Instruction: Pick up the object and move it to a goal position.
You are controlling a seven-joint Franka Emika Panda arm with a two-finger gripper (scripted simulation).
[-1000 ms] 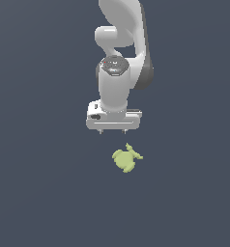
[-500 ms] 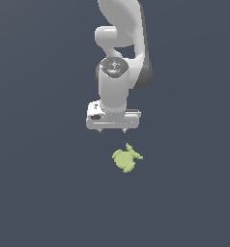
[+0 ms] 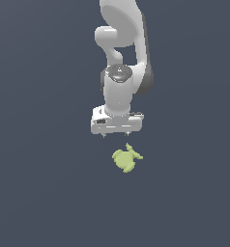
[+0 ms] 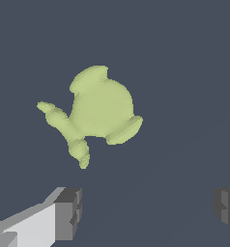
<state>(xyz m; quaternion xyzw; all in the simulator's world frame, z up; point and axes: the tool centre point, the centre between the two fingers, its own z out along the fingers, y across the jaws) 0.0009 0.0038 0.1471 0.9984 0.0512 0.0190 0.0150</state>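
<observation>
1 arm, 1 tool (image 3: 116,134), 1 object (image 3: 125,158). Tool released, 2 fingers (image 4: 68,212) spread wide, nothing betw. them. Yellow-green lumpy object lies on dark table (image 3: 39,193), just below tool, not touching it.

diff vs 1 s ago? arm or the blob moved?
Little visible change. The claw sits very slightly lower in the exterior view than 1 s ago, a slow descent at most. It has taken hold of nothing: the wrist view shows its fingers wide apart with the yellow-green blob lying clear of them. The blob stayed where it was, on the dark floor.
</observation>
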